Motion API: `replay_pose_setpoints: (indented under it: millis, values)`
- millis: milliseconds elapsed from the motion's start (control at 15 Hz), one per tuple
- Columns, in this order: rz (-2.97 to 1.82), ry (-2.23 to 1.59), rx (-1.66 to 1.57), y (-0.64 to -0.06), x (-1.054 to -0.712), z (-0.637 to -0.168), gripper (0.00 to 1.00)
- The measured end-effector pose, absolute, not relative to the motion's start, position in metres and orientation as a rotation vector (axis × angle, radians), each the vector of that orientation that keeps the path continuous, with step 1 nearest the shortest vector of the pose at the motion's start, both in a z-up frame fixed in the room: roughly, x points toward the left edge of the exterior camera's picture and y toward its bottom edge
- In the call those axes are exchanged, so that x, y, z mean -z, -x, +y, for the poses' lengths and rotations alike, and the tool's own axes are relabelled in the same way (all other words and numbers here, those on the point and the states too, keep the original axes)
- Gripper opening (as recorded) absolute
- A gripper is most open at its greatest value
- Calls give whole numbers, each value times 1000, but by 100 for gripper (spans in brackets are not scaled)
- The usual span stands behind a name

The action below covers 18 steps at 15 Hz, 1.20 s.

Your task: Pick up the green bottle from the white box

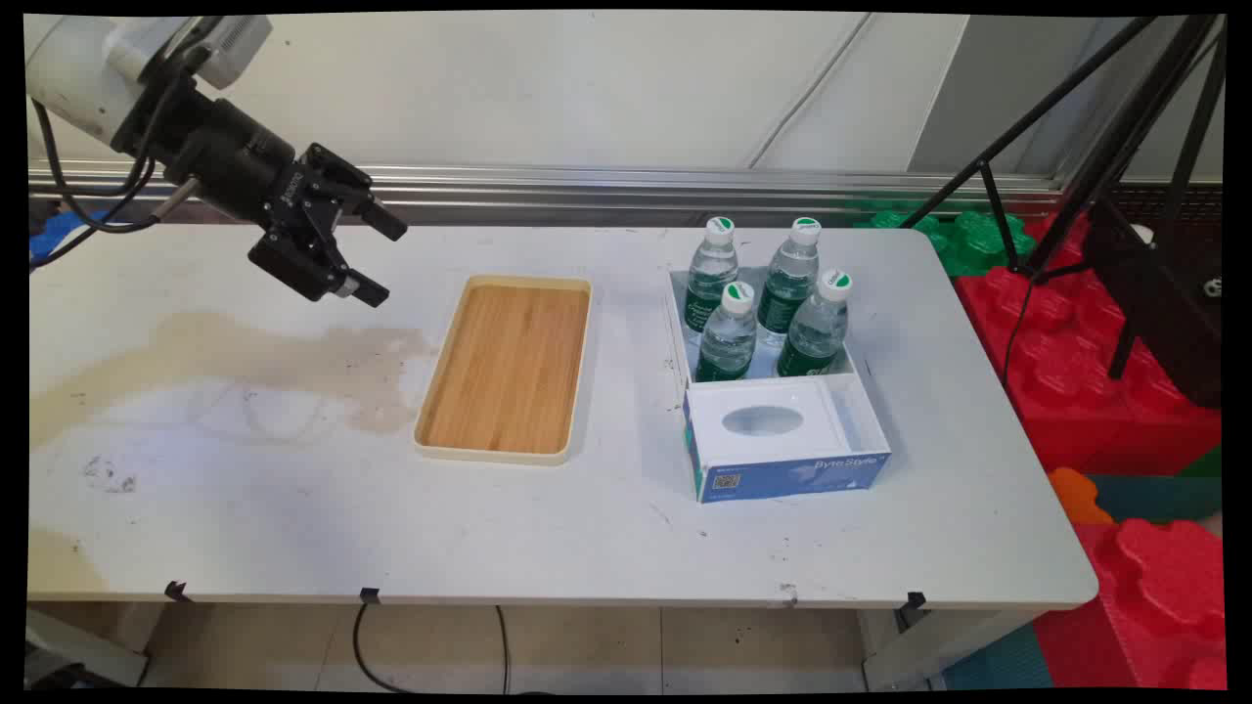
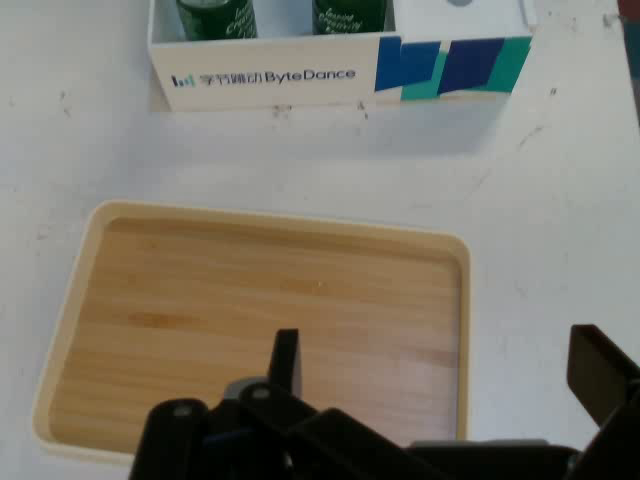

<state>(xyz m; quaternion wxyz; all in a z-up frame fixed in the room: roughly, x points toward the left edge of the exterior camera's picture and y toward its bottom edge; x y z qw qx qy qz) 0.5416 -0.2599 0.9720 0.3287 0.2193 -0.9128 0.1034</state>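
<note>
Hand view gives you ByteDance lettering on the white cardboard box; main view shows four green-labelled water bottles inside. Your black two-finger gripper hangs open, holding nothing, left of the bare wooden tray.

Table: white, with tan-brown staining on its left part. Tray: light wood grain, cream rim. Box: white with blue and teal panels. Bottles: clear, green labels, white caps. Gripper: black.
</note>
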Motion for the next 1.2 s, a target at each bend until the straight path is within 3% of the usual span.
replay_pose_setpoints:
  millis: [667,1200]
  values:
    - [-2338,-546,-269,-523,-986,-265,100]
    - [-2309,-501,-284,-476,-990,-289,100]
